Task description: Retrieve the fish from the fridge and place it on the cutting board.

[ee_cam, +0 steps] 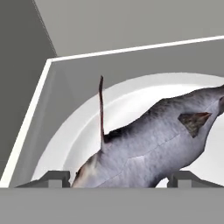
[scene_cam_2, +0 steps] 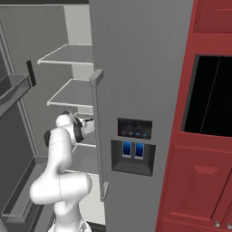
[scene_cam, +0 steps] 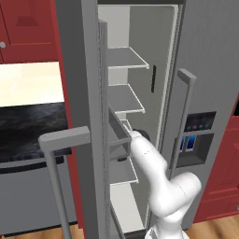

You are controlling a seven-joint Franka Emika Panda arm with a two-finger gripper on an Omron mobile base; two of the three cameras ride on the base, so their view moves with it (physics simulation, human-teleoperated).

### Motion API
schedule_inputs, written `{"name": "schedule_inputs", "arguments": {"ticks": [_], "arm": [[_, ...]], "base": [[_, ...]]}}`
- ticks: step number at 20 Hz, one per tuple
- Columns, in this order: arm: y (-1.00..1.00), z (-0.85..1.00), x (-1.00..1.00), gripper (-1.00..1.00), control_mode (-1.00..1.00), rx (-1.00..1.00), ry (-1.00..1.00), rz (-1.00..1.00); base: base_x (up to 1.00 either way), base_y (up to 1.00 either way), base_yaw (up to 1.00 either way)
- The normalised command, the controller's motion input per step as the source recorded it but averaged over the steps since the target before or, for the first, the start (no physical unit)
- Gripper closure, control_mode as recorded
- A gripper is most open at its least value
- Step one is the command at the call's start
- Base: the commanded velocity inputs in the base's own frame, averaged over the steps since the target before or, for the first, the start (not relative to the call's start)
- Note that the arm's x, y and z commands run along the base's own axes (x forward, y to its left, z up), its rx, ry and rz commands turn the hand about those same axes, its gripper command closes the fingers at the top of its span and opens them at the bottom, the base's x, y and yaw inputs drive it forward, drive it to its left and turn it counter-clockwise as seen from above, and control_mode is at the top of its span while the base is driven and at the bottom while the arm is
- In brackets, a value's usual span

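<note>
**Gripper over the fish, inside the fridge**

Left base view, from the left: I see red cabinets (scene_cam: 28, 28) at top left, a pale wall strip under them, then a dark counter (scene_cam: 30, 130). The fridge (scene_cam: 205, 70) has its left door (scene_cam: 86, 116) swung open toward me, with its bar handle (scene_cam: 58, 158) in the foreground. Past the door I see white shelves (scene_cam: 123, 58) stacked in the compartment. The arm (scene_cam: 158, 177) rises from the lower right and reaches into the mid-height shelf level; its wrist goes in behind a door bin, so the fingers are hidden here. To the right stands the shut right door with the dispenser (scene_cam: 196, 137).

Right base view: the arm (scene_cam_2: 61, 172) comes up at lower left and bends into the open compartment, next to the shut door's handle (scene_cam_2: 97, 131). The dispenser (scene_cam_2: 133, 147) sits mid-frame, with red cabinetry (scene_cam_2: 199, 181) to the right.

Hand view: the fish (ee_cam: 148, 144) lies on a white plate (ee_cam: 87, 127) on a shelf, near a corner with a white edge. A thin fin sticks up at the left and the body runs off to the right. The gripper (ee_cam: 118, 179) is open; both fingertips (ee_cam: 54, 178) flank the fish's near end, apart from each other, and I cannot tell whether either one touches it.
</note>
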Motion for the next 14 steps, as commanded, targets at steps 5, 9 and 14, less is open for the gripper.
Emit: {"name": "schedule_inputs", "arguments": {"ticks": [5,9,14], "arm": [[0.05,-0.15,0.18,1.0,-1.0,0.0,0.0,0.0],[0.0,0.0,0.0,1.0,-1.0,0.0,0.0,0.0],[0.0,0.04,-0.41,1.0,-1.0,0.0,-0.05,0.0]], "base": [[0.0,0.0,0.0],[0.0,0.0,0.0],[0.0,0.0,0.0]]}}
